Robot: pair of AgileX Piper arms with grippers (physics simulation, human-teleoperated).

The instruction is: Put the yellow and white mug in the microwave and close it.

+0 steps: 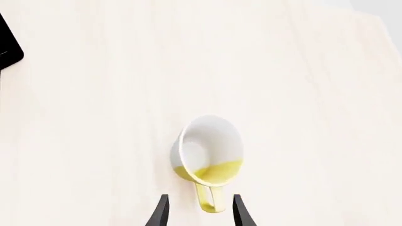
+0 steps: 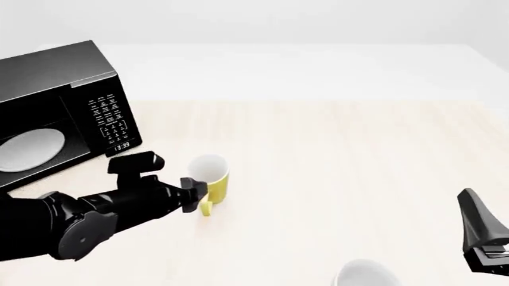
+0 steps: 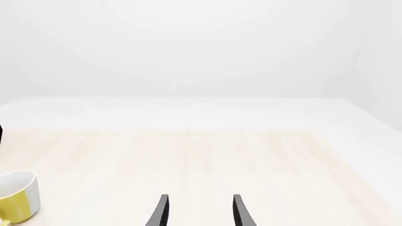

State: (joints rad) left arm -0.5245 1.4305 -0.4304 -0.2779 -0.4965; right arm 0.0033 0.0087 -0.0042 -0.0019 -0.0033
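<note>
The yellow and white mug [image 2: 211, 179] stands upright on the wooden table, its handle [image 1: 210, 200] turned toward my left arm. My left gripper [image 1: 199, 213] is open, and its fingertips stand on either side of the handle without closing on it. In the front view the left gripper [image 2: 196, 192] sits right against the mug's near-left side. The black microwave [image 2: 104, 113] stands at the far left with its cavity showing and the white turntable plate [image 2: 28, 149] in view. My right gripper [image 2: 471, 210] is open and holds nothing at the near right, far from the mug [image 3: 18, 195].
A plain white cup [image 2: 366, 275] sits at the table's near edge, just left of my right gripper. A black corner of the microwave [image 1: 7, 47] shows in the left wrist view. The table [image 2: 342, 155] stretches right of the mug.
</note>
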